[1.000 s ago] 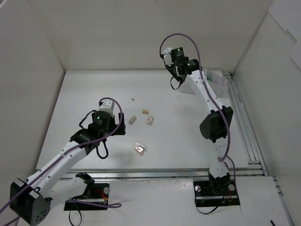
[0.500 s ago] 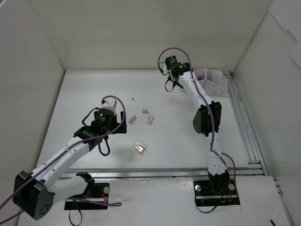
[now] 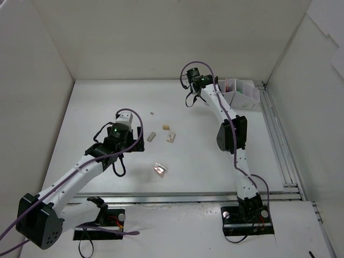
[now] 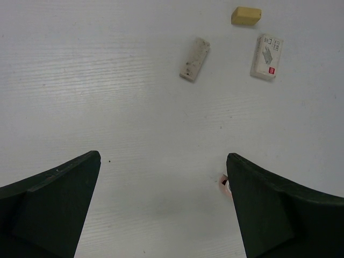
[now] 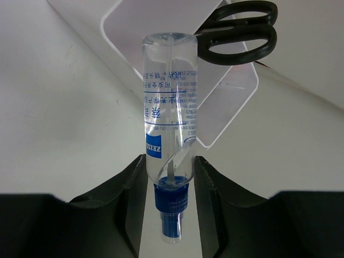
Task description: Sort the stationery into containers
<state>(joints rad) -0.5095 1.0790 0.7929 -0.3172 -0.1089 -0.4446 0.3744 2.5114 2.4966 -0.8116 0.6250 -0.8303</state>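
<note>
The clear plastic tube with a blue screw cap and blue-printed label (image 5: 167,123) is pinched in my right gripper (image 5: 169,177), the two fingers pressed against its sides just above the cap, so the cap end points back toward my wrist and the rounded bottom points away from it. Right behind the tube's far end stands the white plastic desk organiser with slanted dividers (image 3: 243,93), which sits in the far right corner of the bench (image 3: 97,107). I cannot tell whether the tube touches its translucent divider. The black loop handles of a pair of scissors (image 5: 241,33) stick out of one compartment past that divider. Near the middle of the bench, well apart from the organiser, lie three erasers close together: a small beige block eraser (image 4: 246,15), a grubby white oblong eraser (image 4: 194,59) and a white eraser in a printed sleeve with a red mark (image 4: 266,57). My left gripper (image 4: 161,207) hovers over the bare bench on their near side, spread wide and holding nothing. A small pinkish clear item (image 3: 160,169) lies toward the near edge, half hidden by one finger in my left wrist view.
</note>
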